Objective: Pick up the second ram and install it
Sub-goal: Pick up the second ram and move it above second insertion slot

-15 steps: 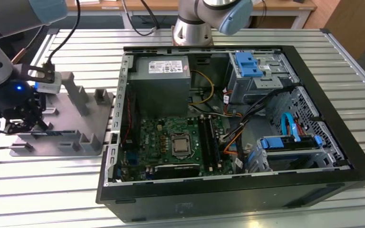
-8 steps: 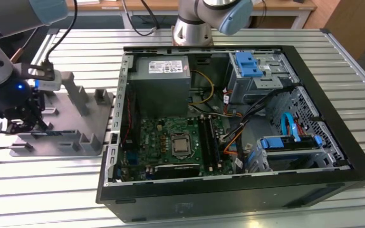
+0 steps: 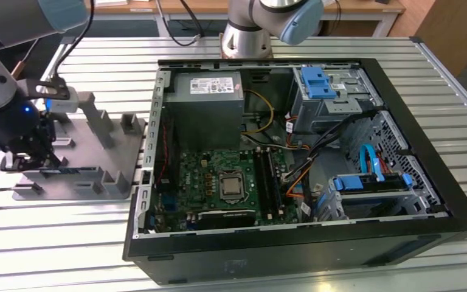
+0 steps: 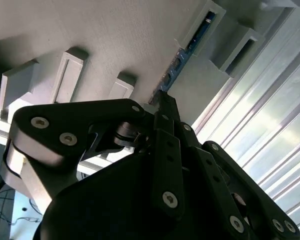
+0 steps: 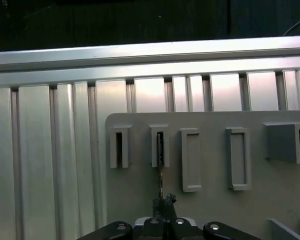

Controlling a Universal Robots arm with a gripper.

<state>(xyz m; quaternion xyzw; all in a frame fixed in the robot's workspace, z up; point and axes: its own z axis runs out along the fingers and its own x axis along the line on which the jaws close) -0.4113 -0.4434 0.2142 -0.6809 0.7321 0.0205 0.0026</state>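
pinching the near part of the second ram (image 4: 182, 57), the gripper (image 4: 162, 102) has its fingertips pressed together on the thin board's two flat faces, a hold that seems chosen because the strip stands on edge. the blue strip's long axis runs straight away from the fingers, and its far end sits in a narrow slot of the grey holder (image 5: 210, 200), which props it upright and reachable. beyond, towards the exterior view's right, the open computer case (image 3: 298, 152) lies on the slatted table (image 3: 428, 73).
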